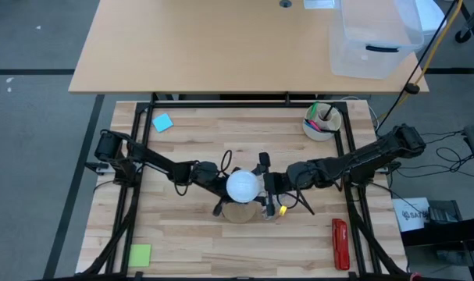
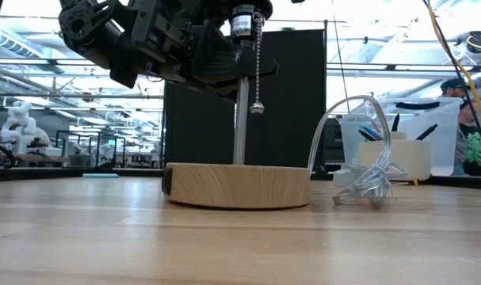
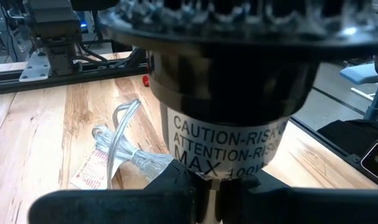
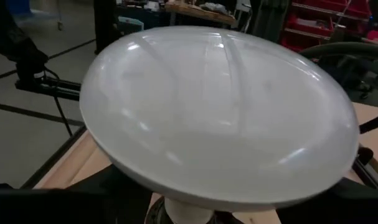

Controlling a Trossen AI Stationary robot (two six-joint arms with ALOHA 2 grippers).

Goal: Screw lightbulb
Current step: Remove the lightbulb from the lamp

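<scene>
I see the lightbulb (image 1: 242, 186) between both grippers over the wooden base (image 1: 240, 211); finger states I cannot tell; cable (image 2: 365, 178) right.

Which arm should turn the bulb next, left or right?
Right, probably. The right gripper is beside the lightbulb, whose globe fills its wrist view, so it looks placed to twist. The left gripper sits lower at the black socket, better suited to bracing the lamp.
</scene>
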